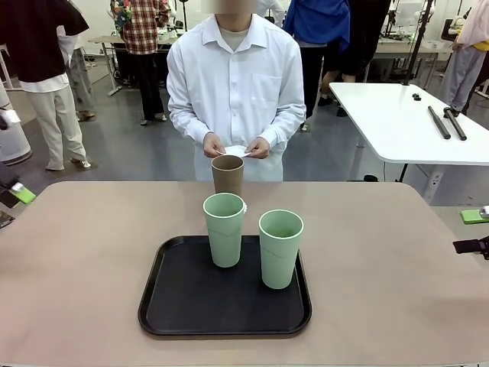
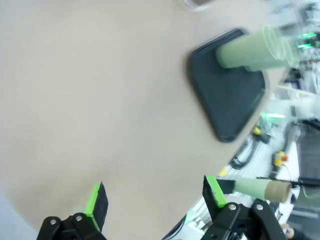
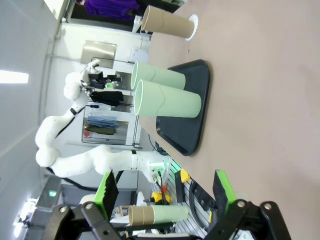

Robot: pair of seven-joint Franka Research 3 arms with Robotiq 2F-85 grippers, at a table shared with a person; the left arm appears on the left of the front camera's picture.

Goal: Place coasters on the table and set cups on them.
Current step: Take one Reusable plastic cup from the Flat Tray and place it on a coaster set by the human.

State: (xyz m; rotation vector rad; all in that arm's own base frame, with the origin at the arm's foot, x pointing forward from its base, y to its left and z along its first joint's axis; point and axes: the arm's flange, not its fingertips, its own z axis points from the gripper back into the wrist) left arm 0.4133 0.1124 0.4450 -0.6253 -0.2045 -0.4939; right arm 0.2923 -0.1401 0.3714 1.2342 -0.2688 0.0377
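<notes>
The left gripper (image 2: 155, 196) hangs wide open and empty above the beige table (image 1: 76, 267), with a busy workshop beyond. On a black tray (image 1: 176, 306) at mid-table stand a mint cup (image 1: 224, 229) and a second mint cup (image 1: 280, 248). The tan cup (image 1: 228, 174) stands behind the tray on one coaster (image 3: 192, 25). All three cups are upright with their mouths up. The person (image 1: 235, 84) holds more coasters (image 1: 237, 151), but I cannot tell how many. The right gripper (image 3: 164, 190) is also spread wide and empty.

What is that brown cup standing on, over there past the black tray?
The brown cup stands on a white lacy coaster on the table. Only the coaster's scalloped edge peeks out around the base; its middle is covered by the cup.
</notes>
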